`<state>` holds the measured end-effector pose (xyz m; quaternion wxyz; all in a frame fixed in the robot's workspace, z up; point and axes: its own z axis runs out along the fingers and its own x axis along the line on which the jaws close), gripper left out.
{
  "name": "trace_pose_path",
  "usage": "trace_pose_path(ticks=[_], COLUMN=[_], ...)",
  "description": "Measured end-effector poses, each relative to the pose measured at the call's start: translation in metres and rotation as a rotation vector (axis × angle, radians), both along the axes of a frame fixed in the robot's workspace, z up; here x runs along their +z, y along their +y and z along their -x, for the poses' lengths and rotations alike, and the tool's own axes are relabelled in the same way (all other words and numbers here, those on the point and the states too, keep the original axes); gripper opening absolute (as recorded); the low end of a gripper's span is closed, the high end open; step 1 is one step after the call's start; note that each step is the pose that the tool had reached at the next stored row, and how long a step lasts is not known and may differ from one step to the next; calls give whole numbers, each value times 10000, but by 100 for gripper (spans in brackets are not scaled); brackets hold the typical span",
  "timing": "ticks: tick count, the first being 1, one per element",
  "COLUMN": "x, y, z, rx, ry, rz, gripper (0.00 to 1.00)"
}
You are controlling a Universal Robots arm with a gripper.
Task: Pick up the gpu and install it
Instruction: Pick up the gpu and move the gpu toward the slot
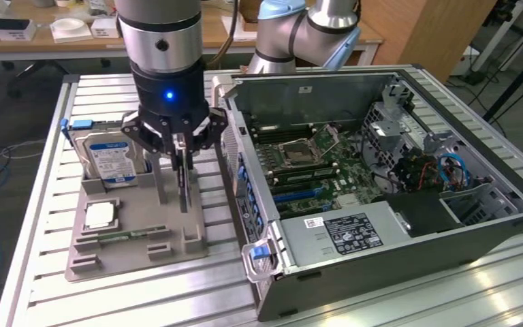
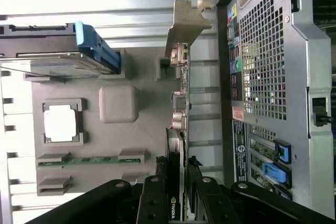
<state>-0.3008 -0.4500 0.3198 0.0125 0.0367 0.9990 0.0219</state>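
Since the gripper [image 1: 182,153] is holding the upright gpu [image 1: 184,191] clear of its tray [image 1: 125,257], a further vertical lift should avoid binding.

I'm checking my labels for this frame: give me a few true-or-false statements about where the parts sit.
1. The gpu is held on edge above the gray tray, between the fingers of the gripper. True.
2. The hard drive lies inside the computer case. False: it stands upright in a tray slot.
3. The case is open, showing the motherboard. True.
4. The gripper holds the green memory stick. False: the stick lies flat in the tray.
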Motion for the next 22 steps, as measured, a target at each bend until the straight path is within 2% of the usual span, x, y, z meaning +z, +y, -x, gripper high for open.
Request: trace_pose_path(ticks=[22], x=[244], y=[0], z=[0], rx=[0], ry=[-1], rz=[0], gripper=[26])
